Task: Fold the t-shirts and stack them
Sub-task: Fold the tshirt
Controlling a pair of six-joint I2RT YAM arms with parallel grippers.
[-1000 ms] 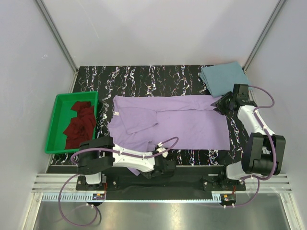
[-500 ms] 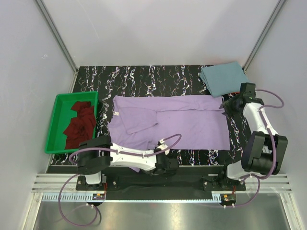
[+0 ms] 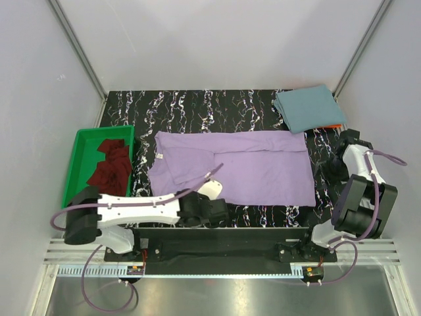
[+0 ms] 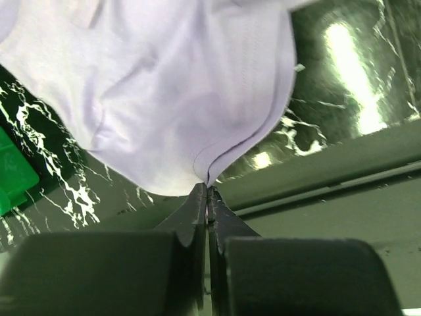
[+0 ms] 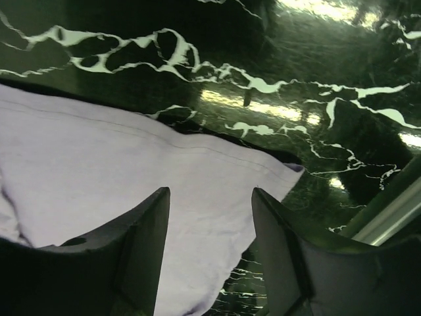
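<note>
Green tray (image 3: 72, 172), left side of the black marbled table (image 3: 197, 105): holds the dark maroon t-shirt (image 3: 112, 170), crumpled, unfolded. Lavender t-shirt (image 3: 250, 168): spread flat at table centre, one sleeve turned in over the body, near hem lifted at one point. Left gripper (image 4: 207, 191): jaws closed, pinching that near hem. Right gripper (image 5: 209, 197): jaws apart, holding nothing, above the lavender shirt's right corner. Teal-blue t-shirt (image 3: 308, 107): folded into a neat rectangle at the far right corner.
</note>
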